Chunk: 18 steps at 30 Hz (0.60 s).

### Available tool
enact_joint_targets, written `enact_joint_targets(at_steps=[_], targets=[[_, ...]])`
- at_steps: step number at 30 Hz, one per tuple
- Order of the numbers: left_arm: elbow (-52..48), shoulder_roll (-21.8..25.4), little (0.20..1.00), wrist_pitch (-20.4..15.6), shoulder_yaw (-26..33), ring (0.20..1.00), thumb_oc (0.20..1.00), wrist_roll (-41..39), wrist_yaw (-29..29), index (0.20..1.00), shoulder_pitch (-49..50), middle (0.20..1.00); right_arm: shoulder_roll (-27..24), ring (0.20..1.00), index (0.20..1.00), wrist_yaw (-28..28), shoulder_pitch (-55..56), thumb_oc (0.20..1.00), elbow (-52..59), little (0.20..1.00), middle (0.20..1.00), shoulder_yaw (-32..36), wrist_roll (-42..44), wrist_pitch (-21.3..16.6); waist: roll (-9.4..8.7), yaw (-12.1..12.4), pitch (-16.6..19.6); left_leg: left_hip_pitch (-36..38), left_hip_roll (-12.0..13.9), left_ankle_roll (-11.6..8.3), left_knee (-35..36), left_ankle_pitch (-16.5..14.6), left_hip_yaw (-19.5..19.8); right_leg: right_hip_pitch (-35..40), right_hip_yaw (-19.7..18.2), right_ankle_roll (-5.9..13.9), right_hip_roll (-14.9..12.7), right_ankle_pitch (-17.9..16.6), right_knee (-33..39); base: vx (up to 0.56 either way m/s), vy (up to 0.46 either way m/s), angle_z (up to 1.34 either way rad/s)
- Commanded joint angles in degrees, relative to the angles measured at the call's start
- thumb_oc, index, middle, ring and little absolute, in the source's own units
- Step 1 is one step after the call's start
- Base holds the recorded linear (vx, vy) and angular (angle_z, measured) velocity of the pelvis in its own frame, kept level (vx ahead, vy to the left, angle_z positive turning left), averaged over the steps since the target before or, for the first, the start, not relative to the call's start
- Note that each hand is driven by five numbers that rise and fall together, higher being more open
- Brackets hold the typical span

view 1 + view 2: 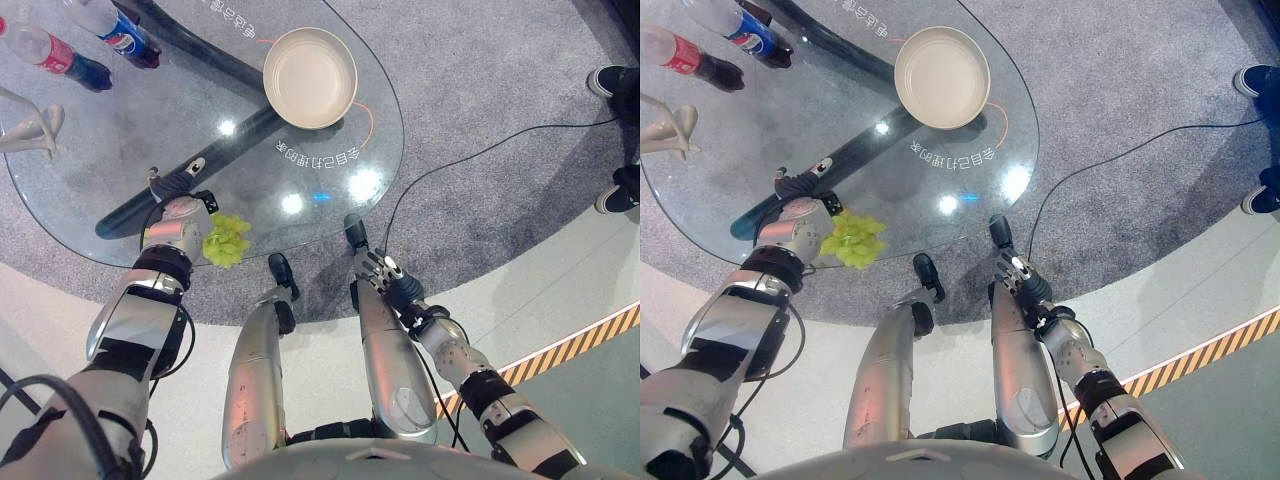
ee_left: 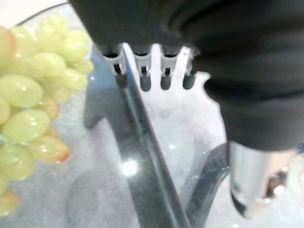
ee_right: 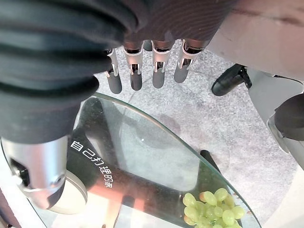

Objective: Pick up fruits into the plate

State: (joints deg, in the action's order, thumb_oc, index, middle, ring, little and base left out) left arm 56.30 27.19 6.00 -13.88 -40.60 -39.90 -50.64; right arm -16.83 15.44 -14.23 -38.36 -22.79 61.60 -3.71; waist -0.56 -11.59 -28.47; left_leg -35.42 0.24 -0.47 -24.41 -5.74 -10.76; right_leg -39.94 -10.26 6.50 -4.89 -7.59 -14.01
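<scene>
A bunch of green grapes (image 1: pixel 227 240) lies on the round glass table (image 1: pixel 90 170) close to its near edge. My left hand (image 1: pixel 176 196) hovers just beside the bunch on its left. In the left wrist view its fingers (image 2: pixel 142 71) are straight and open, with the grapes (image 2: pixel 28 104) off to one side and nothing between them. An empty cream plate (image 1: pixel 310 77) stands at the far side of the table. My right hand (image 1: pixel 386 274) is held up just off the table's near edge, its fingers (image 3: pixel 135 66) straight and empty, with the grapes (image 3: pixel 213 206) showing past them.
Two plastic drink bottles (image 1: pixel 110 30) (image 1: pixel 60 55) stand at the table's far left, and a white object (image 1: pixel 30 130) sits at the left rim. A person's shoes (image 1: pixel 612 80) stand on the grey carpet at right. Yellow-black floor tape (image 1: pixel 570 345) runs lower right.
</scene>
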Motion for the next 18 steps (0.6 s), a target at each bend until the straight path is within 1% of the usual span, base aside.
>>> enact_joint_targets(at_steps=[1, 4, 6, 7, 8, 10, 12, 13, 14, 15, 16, 18], targets=[[-1.1, 2.6, 1.000, -2.7, 1.0, 1.000, 1.000, 4.0, -1.7, 1.000, -0.9, 1.000, 0.2, 1.000, 1.000, 0.6, 1.7, 1.000, 2.0, 1.000, 1.000, -1.4, -1.0, -0.4, 0.83, 1.5, -1.3, 3.2, -3.3, 0.95, 8.8, 3.1, 4.3, 1.7, 7.7, -5.08, 5.3, 8.4, -3.3, 0.00, 0.000, 0.00], [-1.5, 2.8, 1.000, -3.1, 0.7, 1.000, 1.000, 6.0, -1.6, 1.000, -1.1, 1.000, 0.3, 1.000, 1.000, 0.7, 1.6, 1.000, 1.8, 1.000, 1.000, -1.4, -1.2, -0.6, 0.86, 1.6, -1.3, 3.3, -3.4, 1.01, 9.1, 3.2, 4.2, 1.8, 7.7, -5.01, 5.4, 8.3, -3.2, -0.01, 0.001, 0.00], [-2.0, 3.5, 1.000, -2.9, 0.2, 1.000, 1.000, 10.4, -1.2, 1.000, -1.3, 1.000, 0.3, 1.000, 1.000, 0.7, 2.0, 1.000, 2.2, 1.000, 1.000, -1.4, -1.3, -0.7, 0.82, 1.7, -1.3, 3.5, -3.4, 1.08, 9.3, 3.3, 4.2, 1.9, 7.6, -4.91, 5.5, 8.2, -3.2, 0.00, 0.000, 0.00], [-2.8, 4.1, 1.000, -2.2, -0.7, 1.000, 1.000, 13.4, -1.2, 1.000, -1.8, 1.000, 0.1, 1.000, 1.000, 0.6, 2.1, 1.000, 2.4, 1.000, 1.000, -1.4, -1.3, -0.6, 0.80, 1.7, -1.3, 3.5, -3.4, 1.15, 9.3, 3.3, 4.2, 1.9, 7.6, -4.91, 5.5, 8.1, -3.1, 0.00, 0.000, 0.00], [-3.5, 4.6, 1.000, -1.1, -1.5, 1.000, 1.000, 17.7, 0.5, 1.000, -2.1, 1.000, 0.1, 1.000, 1.000, 0.6, 2.2, 1.000, 2.6, 1.000, 1.000, -1.3, -1.4, -0.6, 0.82, 1.8, -1.3, 3.5, -3.4, 1.19, 9.4, 3.3, 4.2, 1.9, 7.6, -4.84, 5.5, 8.0, -3.1, 0.00, 0.000, 0.00], [-5.3, 5.8, 1.000, 0.5, -3.5, 1.000, 1.000, 21.6, 2.4, 1.000, -2.6, 1.000, -0.1, 1.000, 1.000, 0.8, 2.7, 1.000, 2.9, 1.000, 1.000, -1.0, -1.4, -0.8, 0.91, 2.0, -1.3, 3.6, -3.4, 1.26, 9.7, 3.5, 4.2, 1.9, 7.7, -4.71, 5.4, 7.8, -2.9, 0.00, 0.000, 0.00], [-7.1, 7.9, 1.000, 2.7, -6.5, 1.000, 1.000, 29.5, 7.6, 1.000, -2.9, 1.000, -0.7, 1.000, 1.000, 1.4, 3.3, 1.000, 3.1, 1.000, 1.000, -0.4, -1.2, -0.7, 1.11, 2.3, -1.3, 3.7, -3.5, 1.31, 9.9, 3.6, 4.5, 2.0, 8.0, -4.49, 5.3, 7.5, -2.7, 0.00, 0.000, 0.00], [-7.4, 8.5, 1.000, 3.1, -7.3, 1.000, 1.000, 31.5, 8.4, 1.000, -2.9, 1.000, -0.9, 1.000, 1.000, 1.6, 3.4, 1.000, 3.2, 1.000, 1.000, -0.2, -1.2, -0.7, 1.17, 2.3, -1.3, 3.7, -3.5, 1.32, 10.0, 3.6, 4.5, 2.1, 8.1, -4.48, 5.2, 7.4, -2.6, 0.00, 0.000, 0.00], [-8.4, 9.6, 1.000, 4.2, -9.2, 1.000, 1.000, 37.2, 10.0, 1.000, -2.8, 1.000, -1.1, 1.000, 1.000, 1.9, 3.5, 1.000, 2.9, 1.000, 1.000, 0.3, -1.3, -0.7, 1.39, 2.5, -1.3, 3.7, -3.7, 1.35, 10.2, 3.7, 4.7, 2.1, 8.2, -4.44, 5.2, 7.2, -2.4, 0.00, 0.000, 0.00], [-8.8, 10.4, 1.000, 4.1, -10.2, 1.000, 1.000, 40.2, 11.0, 1.000, -2.6, 1.000, -1.3, 1.000, 1.000, 2.1, 3.5, 1.000, 2.8, 1.000, 1.000, 0.5, -1.2, -0.7, 1.56, 2.7, -1.3, 3.8, -3.7, 1.38, 10.4, 3.8, 4.9, 2.2, 8.4, -4.38, 5.1, 7.2, -2.3, 0.00, 0.000, 0.00], [-9.2, 12.1, 1.000, 4.1, -11.6, 1.000, 1.000, 44.3, 13.2, 1.000, -2.1, 1.000, -1.7, 1.000, 1.000, 2.6, 3.7, 1.000, 2.5, 1.000, 1.000, 1.0, -1.3, -0.7, 1.82, 2.9, -1.3, 3.9, -3.8, 1.36, 10.6, 3.8, 5.1, 2.4, 8.5, -4.35, 5.0, 7.1, -2.1, 0.00, 0.000, 0.00], [-10.1, 13.4, 1.000, 3.3, -12.7, 1.000, 1.000, 47.8, 14.9, 1.000, -0.6, 1.000, -2.2, 1.000, 1.000, 3.5, 3.9, 1.000, 1.7, 1.000, 1.000, 1.9, -1.5, -0.8, 2.20, 3.2, -1.3, 4.1, -3.9, 1.33, 10.9, 3.9, 5.3, 2.6, 8.7, -4.28, 4.8, 7.0, -1.8, 0.00, 0.000, 0.00]])
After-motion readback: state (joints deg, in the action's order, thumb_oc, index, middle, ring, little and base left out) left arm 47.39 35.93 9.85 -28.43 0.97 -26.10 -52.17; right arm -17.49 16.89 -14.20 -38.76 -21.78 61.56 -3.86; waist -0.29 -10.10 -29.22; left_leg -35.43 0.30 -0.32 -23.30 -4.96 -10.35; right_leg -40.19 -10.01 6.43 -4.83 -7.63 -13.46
